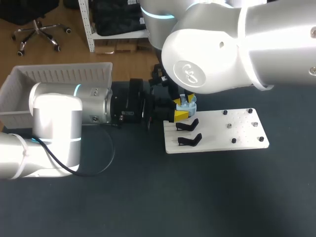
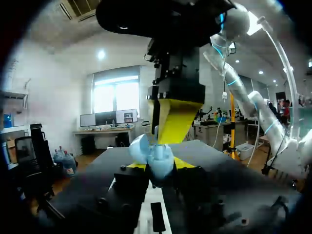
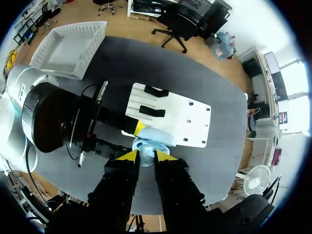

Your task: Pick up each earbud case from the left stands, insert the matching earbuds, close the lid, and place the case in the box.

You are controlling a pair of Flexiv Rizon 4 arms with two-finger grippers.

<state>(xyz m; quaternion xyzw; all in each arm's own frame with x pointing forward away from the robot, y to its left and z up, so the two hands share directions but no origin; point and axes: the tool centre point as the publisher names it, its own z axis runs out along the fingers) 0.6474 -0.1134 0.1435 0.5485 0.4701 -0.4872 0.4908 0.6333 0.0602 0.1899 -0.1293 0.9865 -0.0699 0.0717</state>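
A pale blue earbud case point(image 1: 187, 104) with its lid open hangs just above the far left corner of the white stand board point(image 1: 237, 133). My left gripper point(image 1: 181, 109) is shut on it from both sides. In the left wrist view the case point(image 2: 155, 155) sits between the yellow tips. My right gripper point(image 3: 146, 156) points straight down onto the open case point(image 3: 155, 138), its tips close together on a small pale piece that looks like an earbud. In the head view my right arm hides most of that gripper. Two black stands point(image 1: 188, 125) point(image 1: 190, 140) on the board are bare.
A white plastic bin point(image 1: 64, 74) stands at the table's far left, behind my left arm. Several small dark pegs point(image 1: 229, 126) dot the board's right half. A black cable point(image 1: 106, 158) loops over the dark tabletop by my left arm.
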